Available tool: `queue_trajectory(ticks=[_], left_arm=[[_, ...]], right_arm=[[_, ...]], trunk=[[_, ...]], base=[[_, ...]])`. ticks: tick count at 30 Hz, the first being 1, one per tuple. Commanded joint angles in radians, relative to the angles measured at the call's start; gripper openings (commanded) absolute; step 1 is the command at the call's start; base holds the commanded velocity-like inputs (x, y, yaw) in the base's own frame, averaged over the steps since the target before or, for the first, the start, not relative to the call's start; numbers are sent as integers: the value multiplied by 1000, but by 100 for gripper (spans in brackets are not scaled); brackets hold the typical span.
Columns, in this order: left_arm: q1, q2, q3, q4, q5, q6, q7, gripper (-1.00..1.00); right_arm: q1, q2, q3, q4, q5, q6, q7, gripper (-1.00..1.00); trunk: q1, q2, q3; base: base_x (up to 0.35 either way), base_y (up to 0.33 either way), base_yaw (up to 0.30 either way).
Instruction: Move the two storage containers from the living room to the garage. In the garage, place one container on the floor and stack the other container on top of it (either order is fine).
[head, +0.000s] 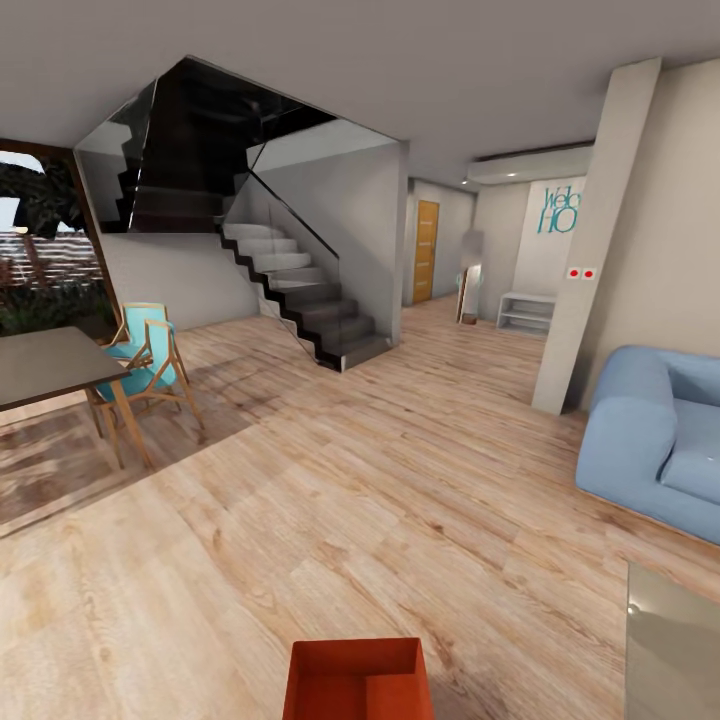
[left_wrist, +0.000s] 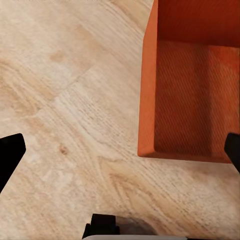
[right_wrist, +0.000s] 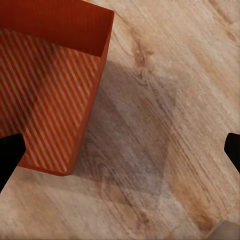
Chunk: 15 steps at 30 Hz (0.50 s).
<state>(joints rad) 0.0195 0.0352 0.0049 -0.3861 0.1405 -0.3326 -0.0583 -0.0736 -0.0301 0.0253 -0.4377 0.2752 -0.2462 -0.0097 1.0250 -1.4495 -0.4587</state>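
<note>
Head view: orange-red storage container (head: 358, 680) at near centre on the light wood plank floor (head: 330, 480) of the living room, blue sofa (head: 655, 440) to the right, staircase (head: 300, 290) far left of centre. Left tool (left_wrist: 120, 152) released, fingers wide apart, container (left_wrist: 187, 90) just beside. Right tool (right_wrist: 120, 152) likewise released, spread over floor beside the container (right_wrist: 47, 85).

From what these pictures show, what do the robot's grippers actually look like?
Little of them shows. In each wrist view the fingers are plain, matte black, blunt-tipped shapes at the picture's sides: the left gripper's fingers and the right gripper's fingers. A black block with a pale edge sits at the left wrist view's near edge. No cables or markings are visible.
</note>
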Motion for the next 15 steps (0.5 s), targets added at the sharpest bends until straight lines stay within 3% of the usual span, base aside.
queue_trajectory(ticks=[1, 15], left_arm=[[0, 0, 1, -1, 10, 0, -6, 100], [0, 0, 0, -1, 10, 0, -6, 100]], right_arm=[[-1, -1, 3, 0, 2, -2, -1, 100], [-1, -1, 4, 0, 5, -3, -1, 100]], trunk=[[0, 0, -1], [0, 0, -1]], base=[[0, 0, 0], [0, 15, 0]])
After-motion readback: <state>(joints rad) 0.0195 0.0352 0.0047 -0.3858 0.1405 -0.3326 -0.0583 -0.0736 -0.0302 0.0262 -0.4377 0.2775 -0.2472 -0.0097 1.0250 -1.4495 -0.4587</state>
